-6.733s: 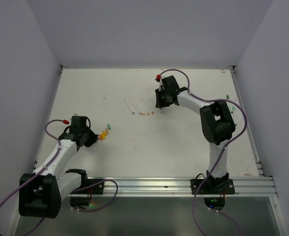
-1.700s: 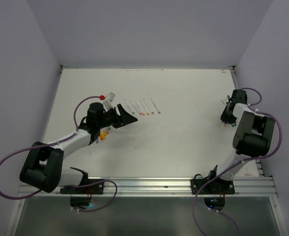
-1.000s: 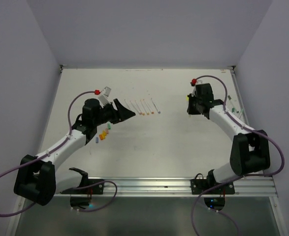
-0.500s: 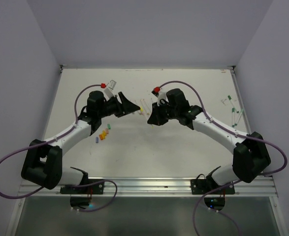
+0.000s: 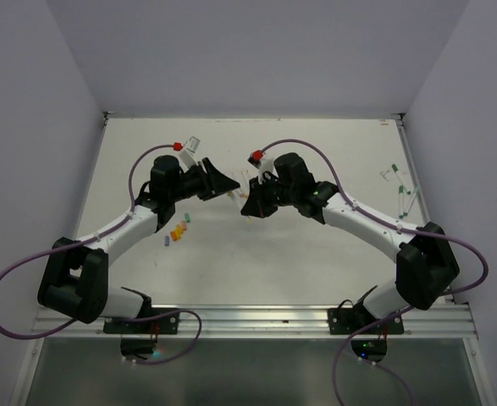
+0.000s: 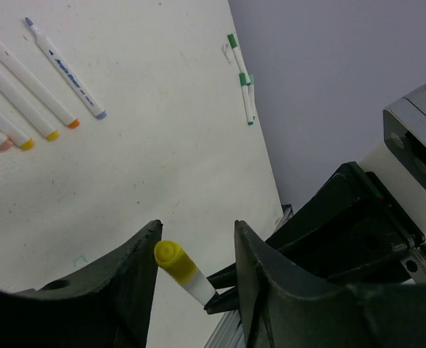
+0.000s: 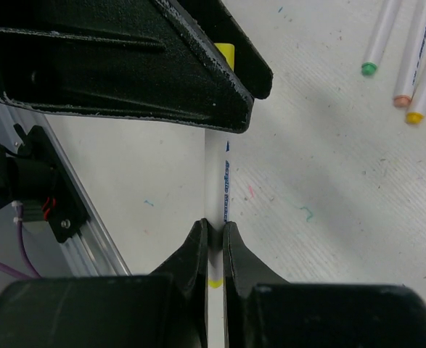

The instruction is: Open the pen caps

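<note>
I see the right gripper [image 7: 213, 232] clamped tight on the white barrel of a pen [image 7: 218, 181], held above the table [image 5: 316, 254] mid-workspace. Its yellow cap [image 6: 173, 259] sits between the 2 fingers of the left gripper [image 6: 196, 233], which stand apart with a gap on each side. Other pens [image 6: 53, 58] lie in a row nearby, and loose caps [image 5: 179, 228] lie near the left arm.
</note>
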You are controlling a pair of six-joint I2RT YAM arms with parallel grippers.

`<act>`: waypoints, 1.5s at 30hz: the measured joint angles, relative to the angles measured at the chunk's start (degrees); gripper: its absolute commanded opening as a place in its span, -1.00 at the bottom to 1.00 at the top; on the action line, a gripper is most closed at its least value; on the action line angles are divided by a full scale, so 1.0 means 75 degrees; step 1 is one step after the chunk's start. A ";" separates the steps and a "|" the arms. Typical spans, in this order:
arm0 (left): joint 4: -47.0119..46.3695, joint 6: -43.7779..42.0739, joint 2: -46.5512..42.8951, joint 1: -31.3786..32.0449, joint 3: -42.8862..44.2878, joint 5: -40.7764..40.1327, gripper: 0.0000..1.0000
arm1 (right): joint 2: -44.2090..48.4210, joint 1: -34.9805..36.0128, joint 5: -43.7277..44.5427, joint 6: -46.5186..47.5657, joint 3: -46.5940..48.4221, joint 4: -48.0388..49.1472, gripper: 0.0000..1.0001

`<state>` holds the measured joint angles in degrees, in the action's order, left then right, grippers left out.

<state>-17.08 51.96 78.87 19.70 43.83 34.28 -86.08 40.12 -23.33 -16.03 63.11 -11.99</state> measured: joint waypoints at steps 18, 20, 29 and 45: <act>-0.0087 0.0192 -0.0003 -0.0006 0.0000 -0.0087 -1.00 | -0.0460 0.0204 0.0041 -0.0323 0.0466 0.0353 -0.18; -0.0087 0.0207 -0.0006 -0.0006 0.0000 -0.0087 -1.00 | -0.0679 0.0230 0.0122 -0.0323 0.0682 0.0382 -0.86; 0.1999 -0.0067 0.0329 -0.0455 0.1107 -0.0580 -1.00 | -0.1233 0.0947 0.2241 -0.0300 0.1297 0.0210 -1.00; 0.2503 -0.0393 0.0119 -0.1719 0.1699 -0.1722 -1.00 | -0.1676 0.1515 0.4552 -0.0198 0.0994 -0.1492 -1.00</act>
<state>1.69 49.01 79.77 6.81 56.58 21.37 -98.65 51.48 10.81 -17.52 70.57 -23.18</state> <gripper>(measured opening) 0.097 0.092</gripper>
